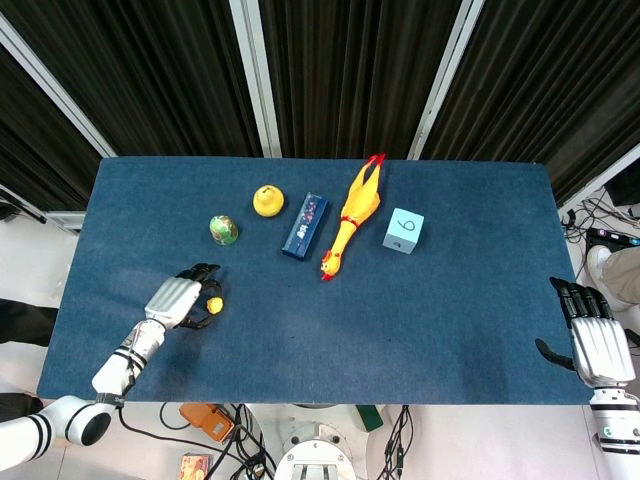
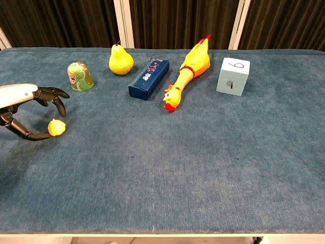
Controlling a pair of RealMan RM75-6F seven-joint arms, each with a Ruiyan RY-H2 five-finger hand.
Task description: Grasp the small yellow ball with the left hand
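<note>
The small yellow ball (image 1: 213, 305) (image 2: 57, 127) lies on the blue table near its left front. My left hand (image 1: 180, 300) (image 2: 25, 101) is right beside it on its left, fingers arched over the top and thumb reaching under its near side. The fingers are still apart and do not clasp the ball; I cannot tell whether the thumb tip touches it. My right hand (image 1: 597, 340) rests at the table's right edge with fingers spread and nothing in it, seen only in the head view.
Behind the ball stand a green jar (image 2: 79, 76) and a yellow pear (image 2: 121, 60). Further right lie a dark blue box (image 2: 149, 78), a rubber chicken (image 2: 190, 68) and a pale blue cube (image 2: 233, 76). The blue cloth (image 2: 177, 168) covers the table.
</note>
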